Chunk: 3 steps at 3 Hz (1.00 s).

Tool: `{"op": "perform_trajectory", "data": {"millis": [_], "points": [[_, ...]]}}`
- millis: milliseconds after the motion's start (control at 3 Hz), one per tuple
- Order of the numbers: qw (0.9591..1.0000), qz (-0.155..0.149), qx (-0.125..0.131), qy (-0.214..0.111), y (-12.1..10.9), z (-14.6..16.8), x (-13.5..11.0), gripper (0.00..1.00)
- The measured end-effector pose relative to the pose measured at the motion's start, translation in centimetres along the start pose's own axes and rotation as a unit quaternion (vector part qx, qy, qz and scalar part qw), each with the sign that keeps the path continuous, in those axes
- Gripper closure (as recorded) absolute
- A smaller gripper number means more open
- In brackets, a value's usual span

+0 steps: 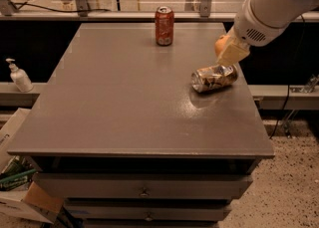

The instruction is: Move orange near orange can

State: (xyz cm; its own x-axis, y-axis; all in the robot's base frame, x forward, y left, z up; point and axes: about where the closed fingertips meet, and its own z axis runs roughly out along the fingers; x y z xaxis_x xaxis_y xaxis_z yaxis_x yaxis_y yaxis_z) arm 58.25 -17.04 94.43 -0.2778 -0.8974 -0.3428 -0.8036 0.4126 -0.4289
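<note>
The crushed silvery-gold orange can (214, 77) lies on its side on the right part of the grey table (124, 97). My gripper (227, 51) hangs from the white arm at the upper right, above the can's far right end. Its beige fingers (232, 53) are shut on the orange (219, 45), of which only a small orange patch shows on the left side of the fingers. The orange is held well above the table, close to the can.
An upright red-orange soda can (164, 25) stands near the table's far edge. A soap dispenser (19, 76) stands on a ledge to the left. Cardboard boxes (22, 192) lie on the floor at lower left. A rail and window run behind the table.
</note>
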Motion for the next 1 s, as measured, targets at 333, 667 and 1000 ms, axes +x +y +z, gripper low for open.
{"op": "perform_trajectory", "data": {"millis": [333,667,1000], "points": [[0.9996,0.016,0.001,0.022,0.7,-0.4,3.2,1.0],[0.9986,0.034,0.005,0.039,1.2,-0.1,5.4,1.0],[0.9977,0.045,0.011,0.049,1.3,1.0,6.3,1.0]]}}
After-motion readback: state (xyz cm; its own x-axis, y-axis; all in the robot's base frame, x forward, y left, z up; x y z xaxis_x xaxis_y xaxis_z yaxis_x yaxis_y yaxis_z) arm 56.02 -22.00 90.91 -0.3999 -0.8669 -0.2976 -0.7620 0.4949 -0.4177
